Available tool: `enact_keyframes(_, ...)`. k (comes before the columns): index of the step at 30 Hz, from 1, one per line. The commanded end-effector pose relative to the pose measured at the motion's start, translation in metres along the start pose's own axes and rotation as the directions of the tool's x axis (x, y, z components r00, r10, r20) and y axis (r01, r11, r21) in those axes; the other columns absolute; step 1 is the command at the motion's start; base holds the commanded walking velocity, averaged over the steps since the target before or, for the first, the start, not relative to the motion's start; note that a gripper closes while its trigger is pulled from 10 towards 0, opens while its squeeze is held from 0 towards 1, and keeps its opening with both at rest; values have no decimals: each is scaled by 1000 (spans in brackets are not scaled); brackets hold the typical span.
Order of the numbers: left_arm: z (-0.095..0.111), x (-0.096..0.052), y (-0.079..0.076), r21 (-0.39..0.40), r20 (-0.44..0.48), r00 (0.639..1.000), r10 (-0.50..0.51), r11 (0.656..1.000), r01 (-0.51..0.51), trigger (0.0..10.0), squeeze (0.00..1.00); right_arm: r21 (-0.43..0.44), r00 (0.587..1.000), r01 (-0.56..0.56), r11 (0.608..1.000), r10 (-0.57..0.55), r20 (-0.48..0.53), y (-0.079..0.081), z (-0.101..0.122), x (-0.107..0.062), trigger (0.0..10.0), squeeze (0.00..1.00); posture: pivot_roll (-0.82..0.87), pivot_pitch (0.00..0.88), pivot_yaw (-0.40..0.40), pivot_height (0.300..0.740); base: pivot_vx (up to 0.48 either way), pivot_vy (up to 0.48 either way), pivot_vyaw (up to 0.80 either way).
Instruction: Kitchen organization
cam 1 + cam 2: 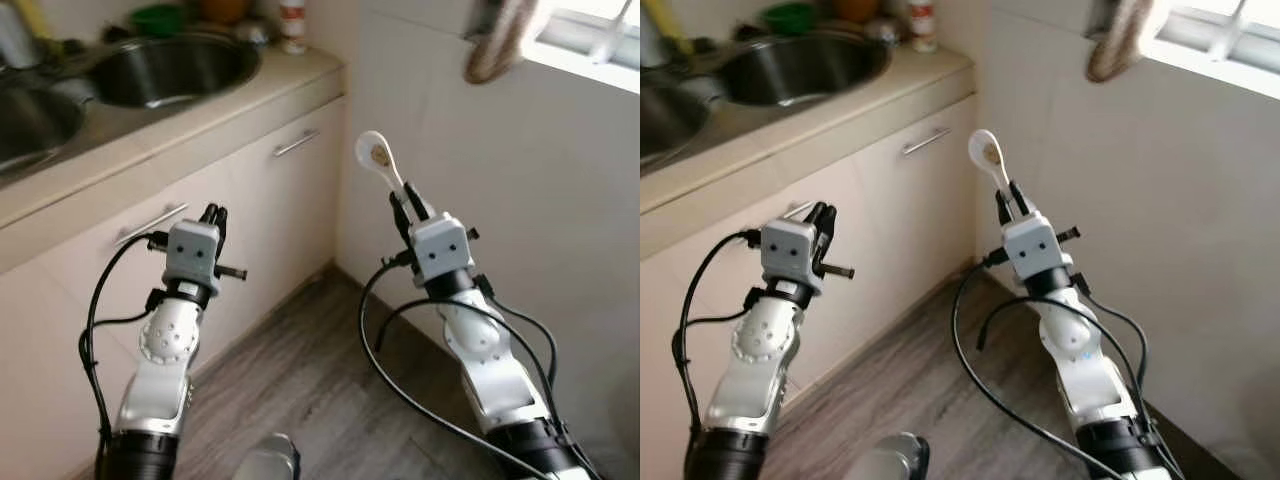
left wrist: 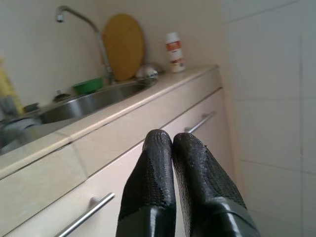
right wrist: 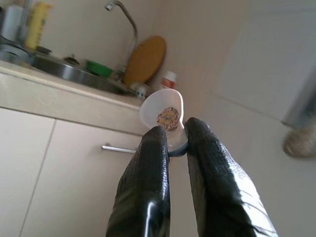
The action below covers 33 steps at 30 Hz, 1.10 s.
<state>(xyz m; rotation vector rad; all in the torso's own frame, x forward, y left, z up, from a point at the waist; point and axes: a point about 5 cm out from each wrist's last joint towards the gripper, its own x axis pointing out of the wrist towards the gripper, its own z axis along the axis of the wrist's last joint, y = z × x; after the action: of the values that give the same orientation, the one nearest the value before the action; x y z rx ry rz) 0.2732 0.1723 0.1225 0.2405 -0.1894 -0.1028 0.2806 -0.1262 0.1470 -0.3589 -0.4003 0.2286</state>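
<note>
The right tool point(image 1: 403, 205) pinches a white spoon point(image 1: 377, 158) by its handle, bowl raised upright, soiled patch facing out, likely bound for the sink point(image 1: 170, 68) in the countertop point(image 1: 240, 105). The left tool point(image 1: 213, 216), fingers pressed together, hovers empty by the cabinet.

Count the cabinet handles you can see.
2: one handle on the door nearest the wall corner, another on the door beside the left pincer. More may be hidden.

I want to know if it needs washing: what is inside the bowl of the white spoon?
The white spoon, gripped by the right tool, carries a small brownish patch in its bowl. Its handle is covered by the fingers.
</note>
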Motion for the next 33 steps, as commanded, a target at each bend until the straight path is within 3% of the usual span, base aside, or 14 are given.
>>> enact_keyframes(1,8,3,6,11,37,999,28,1000,-28,10000,0,13,999,20,1000,-20,44,-1,10,9,0,0,166,0,-35,740,292,0,800)
enact_keyframes(18,17,8,11,16,94,993,73,997,-75,10000,0,49,985,40,998,-48,163,-1,39,26,0,0,170,0,-37,740,291,0,800)
enact_keyframes(26,18,8,12,20,97,992,79,996,-82,10000,0,78,984,38,996,-51,172,0,42,30,0,0,178,0,-38,740,290,0,0)
enact_keyframes(33,19,9,13,24,106,991,84,996,-87,10000,0,89,983,47,995,-62,173,0,43,31,0,0,178,0,-38,740,292,0,686)
